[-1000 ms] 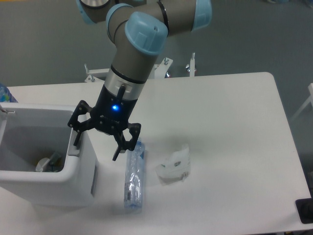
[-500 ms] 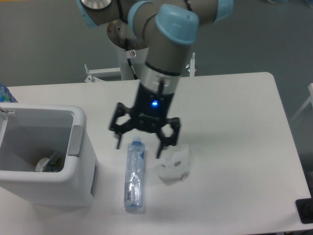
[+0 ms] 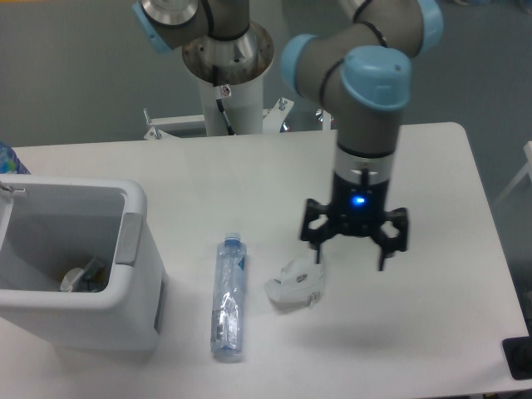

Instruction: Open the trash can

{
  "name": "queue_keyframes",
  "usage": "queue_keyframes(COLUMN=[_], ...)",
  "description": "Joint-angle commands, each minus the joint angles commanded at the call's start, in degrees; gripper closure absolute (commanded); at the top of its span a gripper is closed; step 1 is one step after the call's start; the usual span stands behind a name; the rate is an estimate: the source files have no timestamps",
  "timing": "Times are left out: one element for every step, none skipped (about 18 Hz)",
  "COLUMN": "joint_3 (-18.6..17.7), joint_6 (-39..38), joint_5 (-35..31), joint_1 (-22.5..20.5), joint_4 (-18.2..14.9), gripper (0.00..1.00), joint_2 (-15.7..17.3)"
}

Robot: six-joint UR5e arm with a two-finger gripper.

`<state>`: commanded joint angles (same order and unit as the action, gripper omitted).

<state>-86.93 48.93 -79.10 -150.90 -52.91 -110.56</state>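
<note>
Away from the trash can [image 3: 79, 287] went the gripper [image 3: 354, 249], fingers spread apart, holding nothing, above the table [image 3: 432, 208].

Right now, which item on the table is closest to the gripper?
The crumpled white piece, just below-left of the open gripper. The clear bottle lies farther left, and the trash can sits at the far left edge.

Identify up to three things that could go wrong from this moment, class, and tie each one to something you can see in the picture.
1. The open gripper hangs just above and to the right of the crumpled plastic; descending could catch or drag it.
2. The bottle lies loose on its side, so a passing sweep might roll it.
3. The trash can stands at the table's left edge, already open; a push could shift it.
</note>
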Motion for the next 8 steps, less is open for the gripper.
queue_keyframes(joint_3=[0.00,0.09,0.00,-0.17,-0.44,-0.44,-0.52,-0.70], joint_6=[2.02,3.70,5.37,7.04,8.62,9.94,10.82,11.09], joint_5=[-1.13,-2.80,-4.56,-5.79,-6.59,-7.29,-7.82,-7.91], joint_1=[0.00,-0.09,-0.09,-0.09,0.00,0.00,0.08,0.08], joint_4=[0.00,-0.09,-0.35,-0.53,-0.44,-0.35,-0.35,-0.27], gripper=[0.00,0.00,0.00,0.00,0.00,0.00,0.00,0.00], joint_2=[-0.61,-0.88,-1.32,-1.67,-1.94,-2.29,-2.46,-2.47])
